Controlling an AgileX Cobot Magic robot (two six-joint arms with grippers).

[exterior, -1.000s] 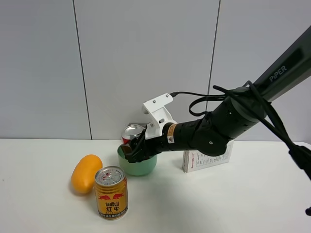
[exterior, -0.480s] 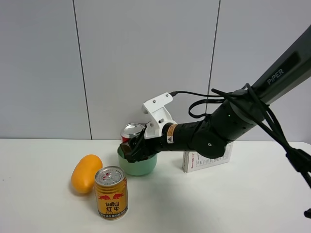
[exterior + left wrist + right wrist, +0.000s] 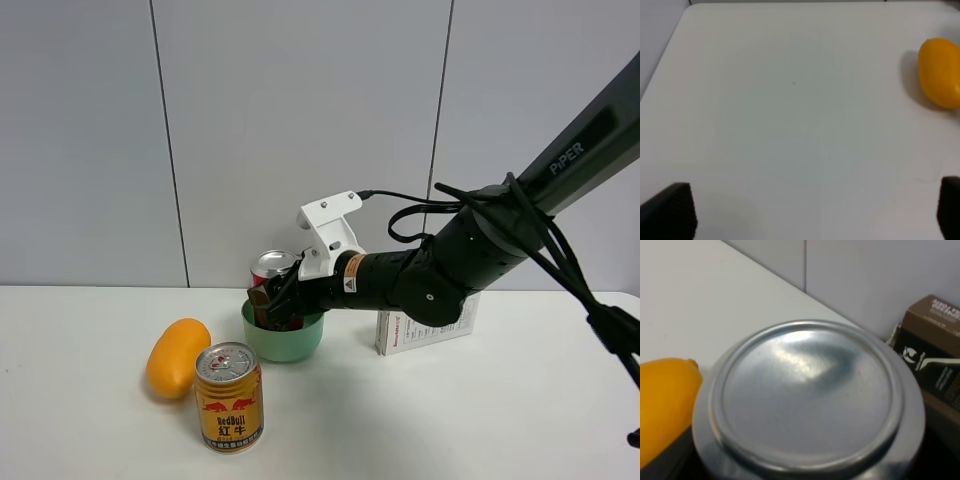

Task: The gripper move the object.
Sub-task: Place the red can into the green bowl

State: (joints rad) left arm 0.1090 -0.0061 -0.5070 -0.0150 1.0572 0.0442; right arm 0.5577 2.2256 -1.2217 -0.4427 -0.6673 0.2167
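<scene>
The red can with a silver top is held in my right gripper, whose black jaws are shut on its body. The can is near upright over the green bowl; its lower part is hidden by the jaws and the bowl's rim. In the right wrist view a silver end of the can fills most of the frame. My left gripper is open and empty above the bare white table; only its black fingertips show. It does not show in the exterior high view.
A gold Red Bull can stands at the front left. An orange mango lies left of it and also shows in the left wrist view. A white box stands right of the bowl. A brown box shows in the right wrist view.
My right gripper has lifted the red can slightly and brought it more upright over the bowl. The other things have not moved.
</scene>
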